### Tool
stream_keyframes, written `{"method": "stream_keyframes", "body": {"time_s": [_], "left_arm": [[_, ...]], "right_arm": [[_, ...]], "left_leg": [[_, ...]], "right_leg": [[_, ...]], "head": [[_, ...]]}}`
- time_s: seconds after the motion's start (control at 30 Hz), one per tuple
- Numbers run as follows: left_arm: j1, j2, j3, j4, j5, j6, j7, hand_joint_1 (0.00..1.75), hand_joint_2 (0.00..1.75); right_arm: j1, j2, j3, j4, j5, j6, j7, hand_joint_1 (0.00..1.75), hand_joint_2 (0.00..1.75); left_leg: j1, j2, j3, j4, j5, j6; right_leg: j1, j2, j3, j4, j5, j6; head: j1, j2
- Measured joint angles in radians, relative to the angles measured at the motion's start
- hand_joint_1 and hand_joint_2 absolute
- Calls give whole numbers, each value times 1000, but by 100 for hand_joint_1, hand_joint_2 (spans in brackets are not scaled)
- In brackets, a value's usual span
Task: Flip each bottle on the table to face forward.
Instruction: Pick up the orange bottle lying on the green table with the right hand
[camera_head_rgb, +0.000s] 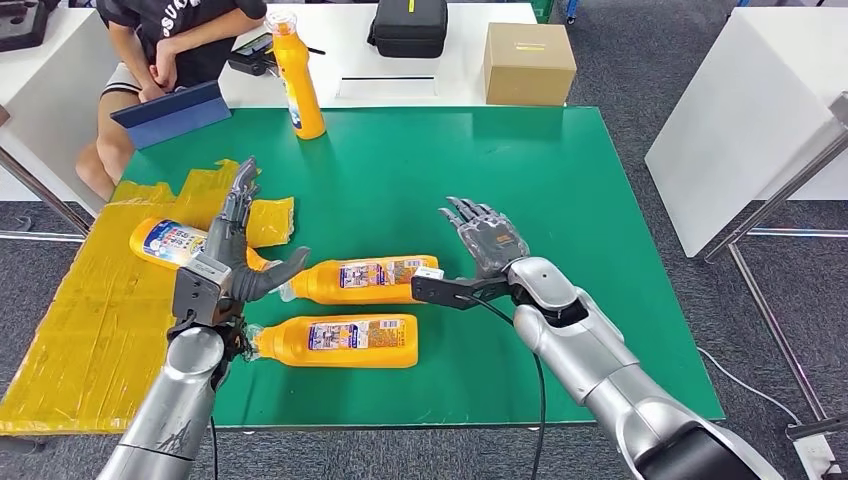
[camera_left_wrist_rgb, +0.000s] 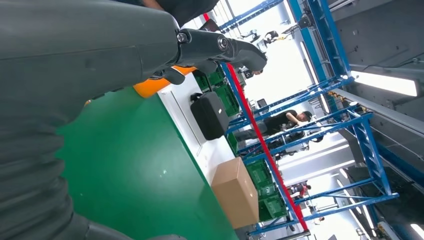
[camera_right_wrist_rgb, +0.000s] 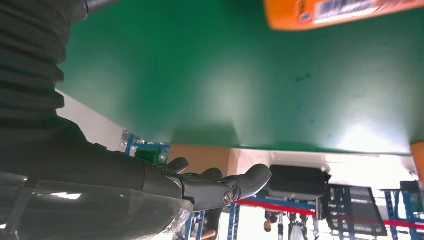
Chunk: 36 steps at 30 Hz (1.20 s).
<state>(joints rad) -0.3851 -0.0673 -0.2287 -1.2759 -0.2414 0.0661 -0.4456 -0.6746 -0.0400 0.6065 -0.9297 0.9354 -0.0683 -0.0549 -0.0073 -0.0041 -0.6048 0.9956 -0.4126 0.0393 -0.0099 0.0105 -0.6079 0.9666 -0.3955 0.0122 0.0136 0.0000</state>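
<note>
- Four orange bottles are seen on the green table (camera_head_rgb: 600, 200). One upright bottle (camera_head_rgb: 297, 75) stands near the far edge. Three lie on their sides: the far-left bottle (camera_head_rgb: 170, 242) rests on the yellow sheet (camera_head_rgb: 80, 330), the middle bottle (camera_head_rgb: 365, 280) lies between the two hands, and the near bottle (camera_head_rgb: 340, 340) lies just beside it, closer to the robot.
- The left hand (camera_head_rgb: 232, 255) is held above the table with fingers extended and apart, thumb pointing toward the cap end of the middle bottle — nothing is gripped.
- The right hand (camera_head_rgb: 485, 235) is held near the base end of the middle bottle, fingers spread and palm open; nothing is held and no contact is visible.
- Labels on the middle and near bottles face upward.
- Handling judgement: the bottles appear to be smooth, rigid plastic, probably moderately light if part-filled; fill level cannot be determined. The glossy surface is likely slippery.
- Recommended grasp — across the flat-sided body at the labelled midsection, where the width suits the hand. The narrow neck should be avoided, as the bottle may pivot or roll.
- A cardboard box (camera_head_rgb: 528, 62) and a black case (camera_head_rgb: 408, 27) rest on the white table beyond; a seated person (camera_head_rgb: 160, 50) is present.
</note>
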Motion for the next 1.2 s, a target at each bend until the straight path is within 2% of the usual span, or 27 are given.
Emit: {"method": "stream_keyframes", "body": {"time_s": [0.43, 1.03, 1.2], "left_arm": [[0, -8, -7, -2, 0, 4, 2, 0, 175], [-20, -34, -4, 26, 0, 20, 12, 0, 175], [-22, -35, -3, 29, 0, 21, 12, 0, 175]], "right_arm": [[-29, 32, 36, 76, -20, 3, -1, 0, 175], [-71, 160, 72, 231, -86, -28, -14, 0, 175], [-74, 171, 75, 243, -87, -33, -15, 0, 175]], "left_leg": [[0, 0, 0, 0, 0, 0], [0, 0, 0, 0, 0, 0], [0, 0, 0, 0, 0, 0]], "right_leg": [[0, 0, 0, 0, 0, 0], [0, 0, 0, 0, 0, 0], [0, 0, 0, 0, 0, 0]], "head": [[0, 0], [0, 0], [0, 0]]}}
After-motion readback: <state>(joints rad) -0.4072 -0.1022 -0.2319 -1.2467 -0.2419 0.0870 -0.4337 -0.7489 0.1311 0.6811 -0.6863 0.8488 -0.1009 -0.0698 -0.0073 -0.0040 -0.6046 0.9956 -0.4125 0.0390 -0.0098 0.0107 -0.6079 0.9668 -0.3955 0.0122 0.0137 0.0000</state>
